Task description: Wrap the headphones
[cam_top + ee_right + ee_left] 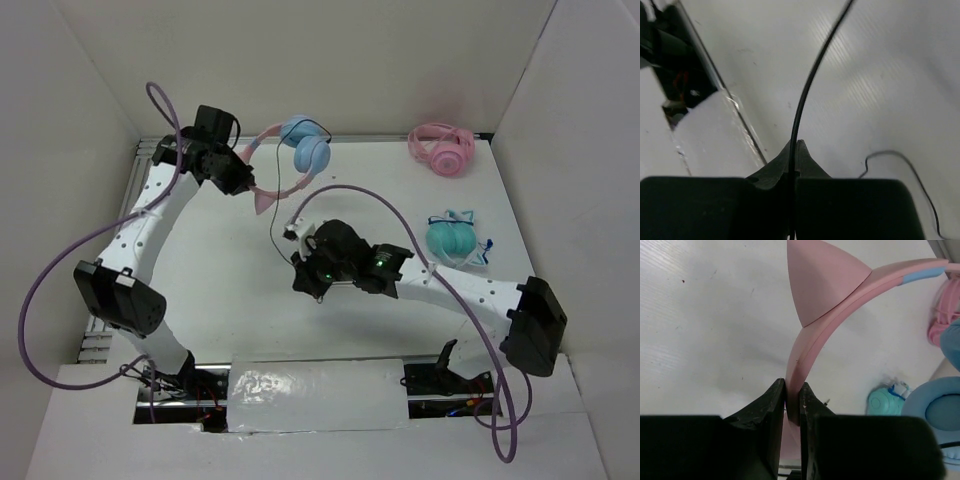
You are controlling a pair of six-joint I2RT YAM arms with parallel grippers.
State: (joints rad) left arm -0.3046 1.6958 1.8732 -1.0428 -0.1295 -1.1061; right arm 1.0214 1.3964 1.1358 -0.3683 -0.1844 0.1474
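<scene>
Showed the headphones (295, 150) at the far left of the table (200, 270), close to the back wall, blue earcups furthest away. Clamped the pink headband edge-on in the left gripper (792, 390), fingers almost together with only the band's thickness between them, just below 1 cat ear. Pinched the thin black cable (805, 90) in the right gripper (794, 146), fingers closed right down onto the wire, nearer the table's middle. Ran in a gentle curve from there back toward the earcups, with a loose curl hanging in the air alongside.

Looked risky in 2 ways. Could have slipped free of so fine a pinch once winding began. Could have twisted the band out of the narrow edge grip, or strained the wire at the earcup, if pulled harder.

Placed 2 other sets well apart on the right: all-pink headphones (442, 148) by the back wall and teal headphones (452, 235) nearer. Seemed out of the way unless the right arm swung wide. Arched a purple hose (370, 195) over the right arm, near enough to the black cable to snag it.
</scene>
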